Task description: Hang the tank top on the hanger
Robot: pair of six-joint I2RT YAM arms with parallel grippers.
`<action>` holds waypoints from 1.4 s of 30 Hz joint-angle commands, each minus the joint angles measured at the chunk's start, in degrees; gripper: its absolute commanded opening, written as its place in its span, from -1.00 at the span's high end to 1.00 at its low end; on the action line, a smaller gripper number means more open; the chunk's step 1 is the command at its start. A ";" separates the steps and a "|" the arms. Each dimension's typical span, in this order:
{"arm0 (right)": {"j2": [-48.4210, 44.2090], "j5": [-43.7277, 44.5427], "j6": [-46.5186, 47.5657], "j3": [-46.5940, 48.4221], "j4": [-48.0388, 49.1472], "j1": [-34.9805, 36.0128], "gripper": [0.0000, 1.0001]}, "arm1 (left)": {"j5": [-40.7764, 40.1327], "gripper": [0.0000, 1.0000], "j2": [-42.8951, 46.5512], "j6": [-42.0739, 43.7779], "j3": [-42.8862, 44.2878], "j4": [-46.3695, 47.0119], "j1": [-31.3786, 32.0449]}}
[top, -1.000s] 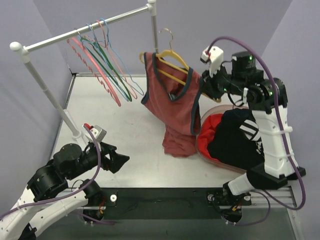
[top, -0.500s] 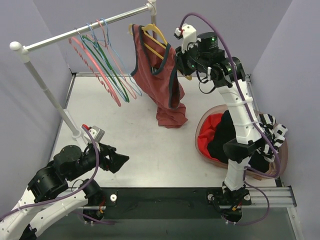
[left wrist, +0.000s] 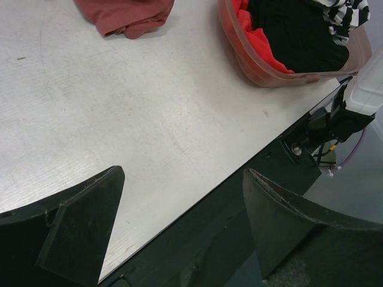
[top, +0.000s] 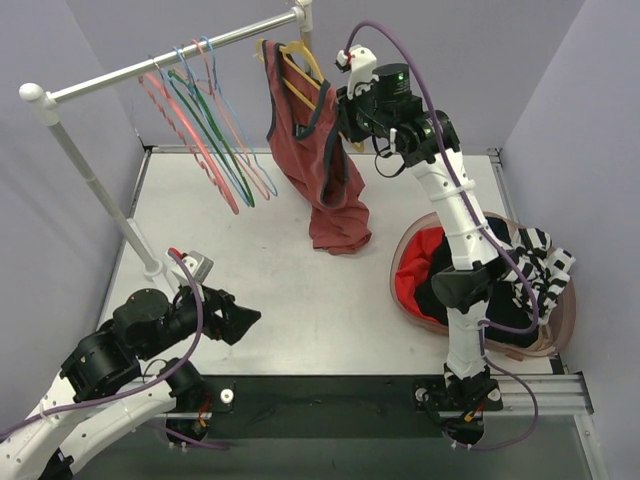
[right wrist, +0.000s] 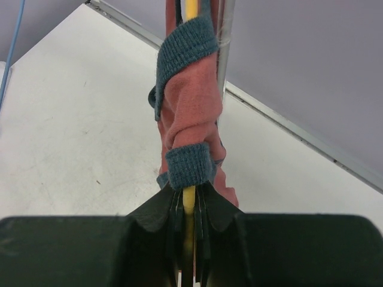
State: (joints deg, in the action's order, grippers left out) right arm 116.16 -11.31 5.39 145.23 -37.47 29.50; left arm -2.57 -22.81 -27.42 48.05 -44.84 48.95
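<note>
The rust-red tank top [top: 318,170] with dark trim hangs on the yellow hanger [top: 297,62], its hem bunched on the table. My right gripper [top: 343,118] is raised at the rail's right end, shut on the hanger's right arm. In the right wrist view the yellow hanger [right wrist: 190,203] runs between my closed jaws [right wrist: 190,200], with the top's strap [right wrist: 188,128] draped over it. My left gripper [top: 240,320] is open and empty, low near the table's front edge; it shows open in the left wrist view [left wrist: 182,227], where the top's hem [left wrist: 128,15] lies far ahead.
A clothes rail [top: 160,62] crosses the back, carrying pink [top: 190,140], green [top: 215,140] and blue [top: 235,120] hangers. Its right post [top: 305,35] stands beside the tank top. A pink basket [top: 560,330] at right holds bright red, black and striped garments.
My right arm swung the hanger and tank top left from over the basket to the rail's right end. The left arm stayed put.
</note>
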 commanded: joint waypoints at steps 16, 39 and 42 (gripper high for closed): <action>-13.58 0.67 2.60 -10.48 4.69 0.65 -0.50 | 2.22 -0.84 -1.36 -1.85 1.60 4.41 -0.26; -66.30 14.55 -16.98 -57.59 -1.80 -29.58 -1.00 | -11.84 -0.92 -4.09 -3.96 21.90 -3.58 0.45; -70.97 18.95 -17.25 -62.25 -5.67 -33.26 -1.00 | -12.64 -0.92 -3.65 -4.22 22.87 -5.17 0.71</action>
State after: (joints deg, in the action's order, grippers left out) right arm 50.19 -0.69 -9.02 87.39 -38.74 -0.51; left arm -12.05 -26.00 -30.92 68.03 -47.44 49.15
